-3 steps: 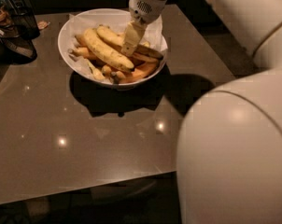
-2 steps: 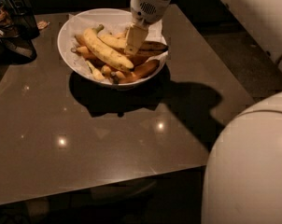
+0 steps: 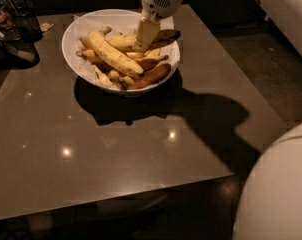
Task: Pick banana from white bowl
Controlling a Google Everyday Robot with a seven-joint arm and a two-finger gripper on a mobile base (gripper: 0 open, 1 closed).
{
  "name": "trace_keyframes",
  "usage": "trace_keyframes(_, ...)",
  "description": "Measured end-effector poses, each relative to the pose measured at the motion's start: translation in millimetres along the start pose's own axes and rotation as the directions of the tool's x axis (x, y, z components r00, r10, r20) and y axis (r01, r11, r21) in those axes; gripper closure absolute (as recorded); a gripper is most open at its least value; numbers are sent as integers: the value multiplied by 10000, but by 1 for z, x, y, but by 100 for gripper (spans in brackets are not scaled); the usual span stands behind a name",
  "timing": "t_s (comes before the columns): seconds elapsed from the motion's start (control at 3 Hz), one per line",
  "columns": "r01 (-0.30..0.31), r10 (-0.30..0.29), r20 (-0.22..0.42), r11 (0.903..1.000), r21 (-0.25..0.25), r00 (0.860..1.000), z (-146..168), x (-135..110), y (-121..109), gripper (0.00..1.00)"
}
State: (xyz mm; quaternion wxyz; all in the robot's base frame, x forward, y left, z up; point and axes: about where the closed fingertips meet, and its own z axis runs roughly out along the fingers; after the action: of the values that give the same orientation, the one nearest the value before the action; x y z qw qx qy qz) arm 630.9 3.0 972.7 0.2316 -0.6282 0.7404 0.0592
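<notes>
The white bowl (image 3: 71,44) stands at the back middle of the brown table and holds several bananas. The banana (image 3: 122,42), yellow with a dark brown-black end pointing right, lies toward the back of the bowl. A similar long banana with a greenish stem (image 3: 113,58) lies in front of it, with small stubby bananas (image 3: 146,76) around. My gripper (image 3: 146,36) slants down from the top of the view into the bowl. Its tip is at the banana's middle and hides part of it.
The glossy brown table (image 3: 116,149) reaches its front edge low in the view and its right edge near the dark floor (image 3: 271,69). Dark wire-mesh baskets (image 3: 16,19) stand at the back left corner. My white body (image 3: 278,194) fills the lower right.
The big white arm segment in the foreground has swung away to the right and down, uncovering the table. The gripper has stayed over the bowl, shifted only slightly right.
</notes>
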Motion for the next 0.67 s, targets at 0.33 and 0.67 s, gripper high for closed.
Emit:
trace_keyframes(0.33,-150,123,413,9978,653,9991,-31,3,6,100)
trace_keyframes(0.67,-397,305,1007,9951,906,9945,-37,16,15,100)
